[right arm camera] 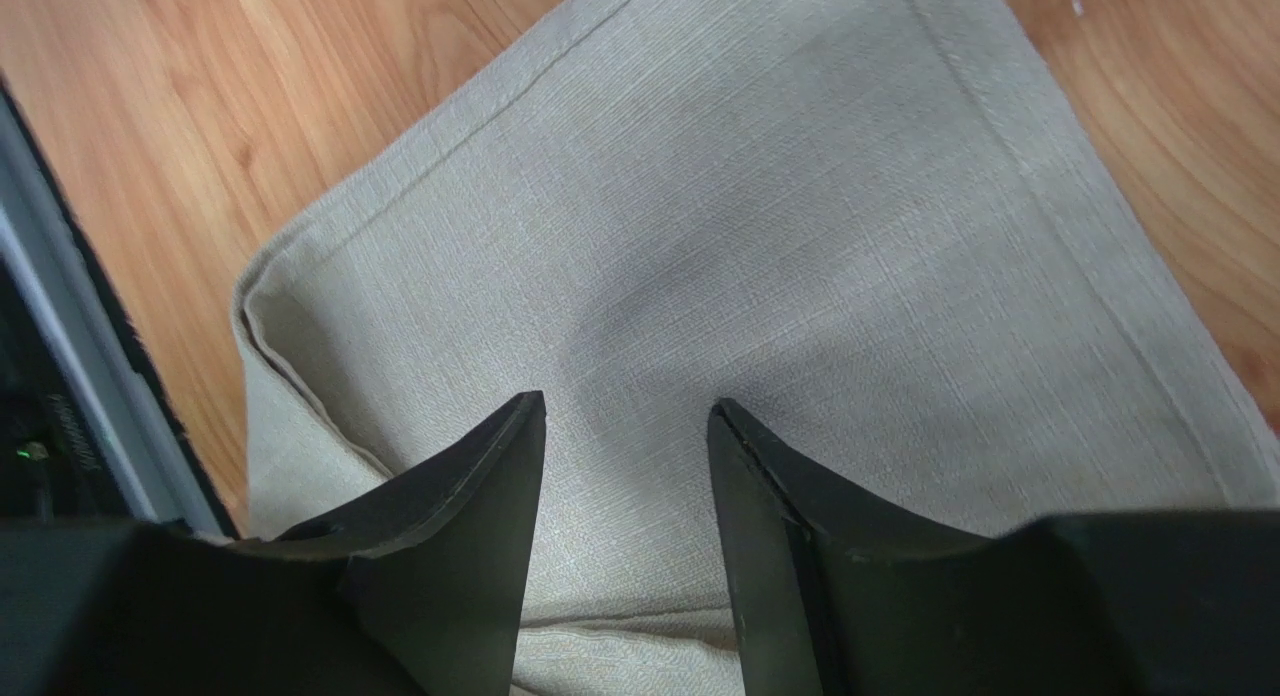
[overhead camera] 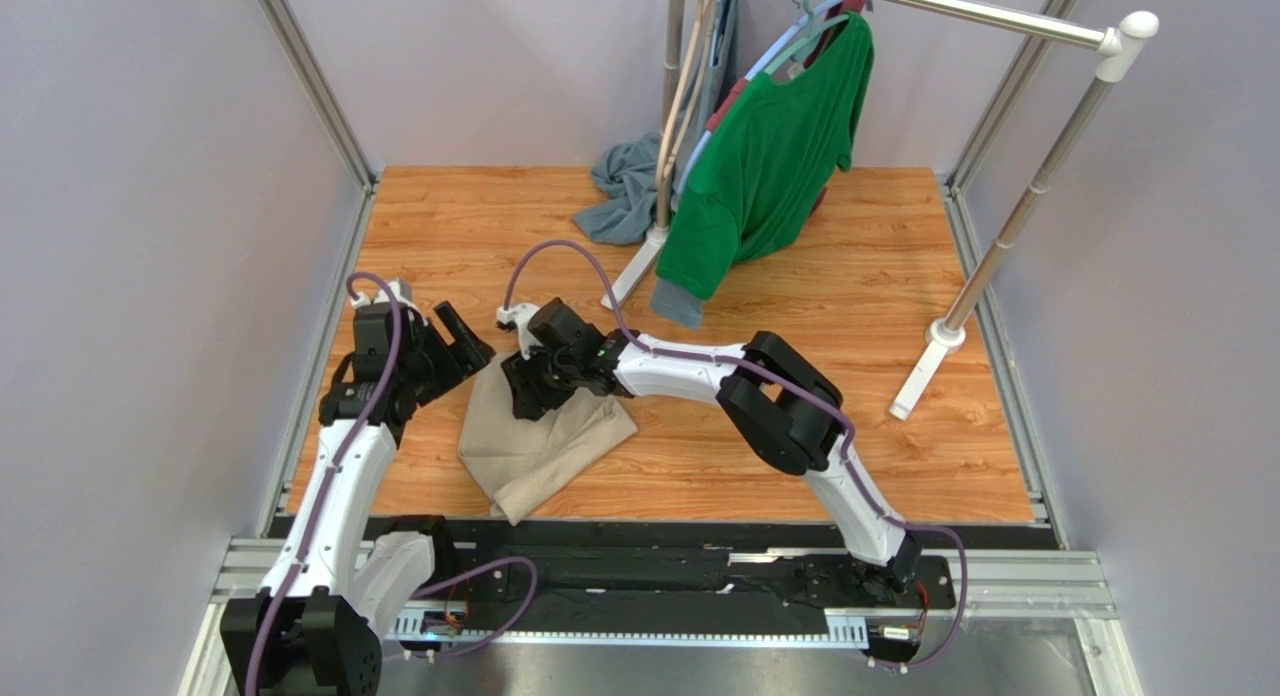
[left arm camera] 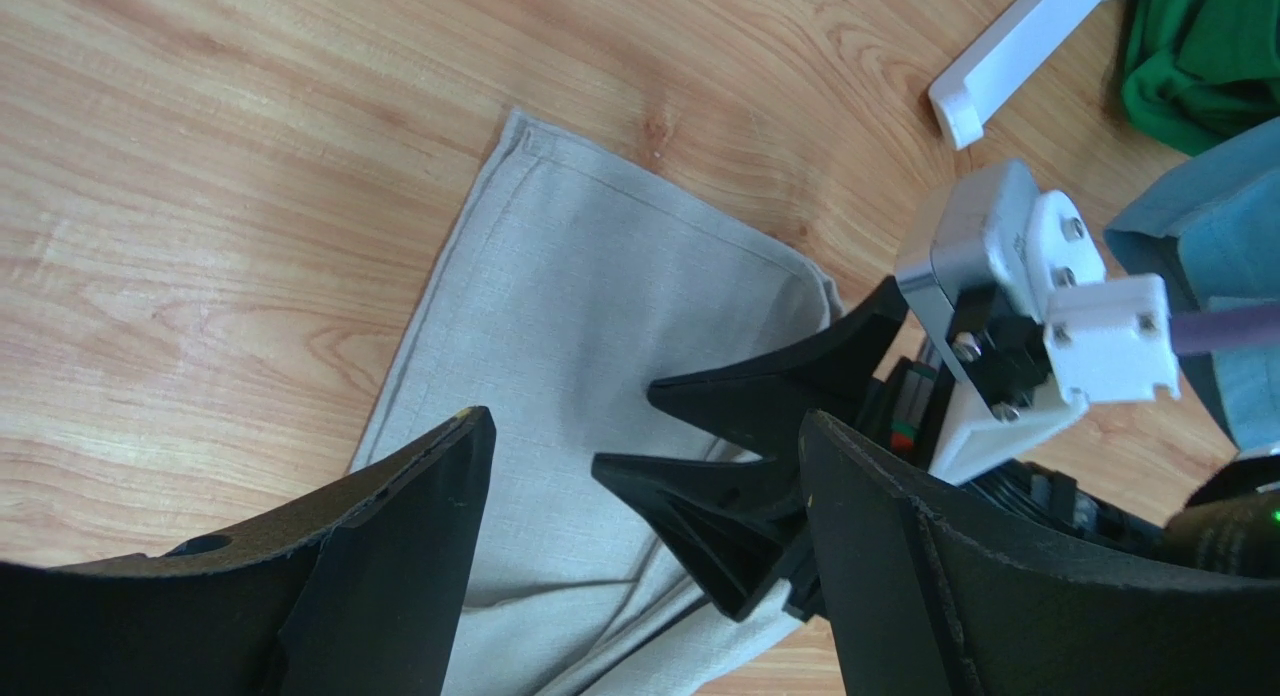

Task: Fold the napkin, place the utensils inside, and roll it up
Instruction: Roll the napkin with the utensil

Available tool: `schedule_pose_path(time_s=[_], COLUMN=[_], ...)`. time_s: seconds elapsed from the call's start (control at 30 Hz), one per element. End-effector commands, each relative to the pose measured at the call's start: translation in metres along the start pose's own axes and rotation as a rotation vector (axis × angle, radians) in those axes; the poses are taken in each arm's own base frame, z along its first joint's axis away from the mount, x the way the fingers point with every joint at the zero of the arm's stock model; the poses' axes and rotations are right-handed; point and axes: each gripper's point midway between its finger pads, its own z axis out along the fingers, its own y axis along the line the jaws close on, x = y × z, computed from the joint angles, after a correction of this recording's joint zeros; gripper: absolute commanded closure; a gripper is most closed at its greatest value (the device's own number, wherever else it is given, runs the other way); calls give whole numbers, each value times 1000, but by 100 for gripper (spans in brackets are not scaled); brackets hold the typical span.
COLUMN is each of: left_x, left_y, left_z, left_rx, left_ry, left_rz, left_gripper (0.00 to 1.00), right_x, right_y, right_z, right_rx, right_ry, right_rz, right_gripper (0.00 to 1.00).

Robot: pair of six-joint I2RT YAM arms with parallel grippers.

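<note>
The large beige woven napkin (overhead camera: 544,444) lies folded at the near-left of the wooden desk (overhead camera: 902,426), the right jaws part-open and empty just over it, likely to adjust the fold, the left jaws wide, empty, beside it.

Surface: we see a wood-grain tabletop (overhead camera: 842,426) | Landmark: metal clothes rack (overhead camera: 1031,201) across its far side | Walls: plain grey panels (overhead camera: 150,201) behind and flanking the rack | Hanging from the rack's bar: green shirt (overhead camera: 774,141) | By the rack's left foot: crumpled grey-blue cloth (overhead camera: 619,186) | Light: we note even, soft.
</note>
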Motion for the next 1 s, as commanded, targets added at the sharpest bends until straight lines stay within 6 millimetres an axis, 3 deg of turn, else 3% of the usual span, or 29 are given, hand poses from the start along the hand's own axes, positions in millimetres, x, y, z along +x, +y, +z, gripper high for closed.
schedule_pose_path(time_s=[0.0, 0.2, 0.23, 0.5, 0.6, 0.7, 0.77, 0.83, 0.87, 0.93, 0.97], left_x=[-23, -26, -25, -13, -3, 12, 17, 25, 28, 34, 35], left_y=[-13, -20, -19, -16, -10, 0, 5, 8, 6, 5, 4], left_z=[-9, -9, -7, -3, -2, 3, 6, 11, 12, 18, 20], left_rx=[28, 58, 57, 63, 56, 39, 27, 33, 49, 67, 75], left_ry=[-56, -56, -51, -19, -5, 18, 17, 23, 31, 40, 43], left_rz=[40, 44, 42, 34, 17, -7, -29, -50, -81, -123, -132], left_gripper=[16, 16, 16, 17, 17, 17, 17, 17, 17, 17, 17], right_x=[-15, 0, 9, 20, 22, 15, -3, -20, -37, -40, -52], right_y=[-17, -92, -106, -135, -135, -117, -100, -84, -73, -70, -55], right_z=[6, -19, -24, -40, -44, -45, -55, -67, -84, -99, -115], right_rx=[16, 268, 306, 461, 484, 423, 375, 336, 306, 302, 247], right_ry=[-41, -62, -53, -63, -78, -89, -114, -149, -187, -201, -227], right_rz=[76, 270, 305, 440, 503, 531, 478, 411, 337, 269, 187], right_gripper=[50, 51, 51, 52, 51, 50, 48, 46, 44, 43, 42])
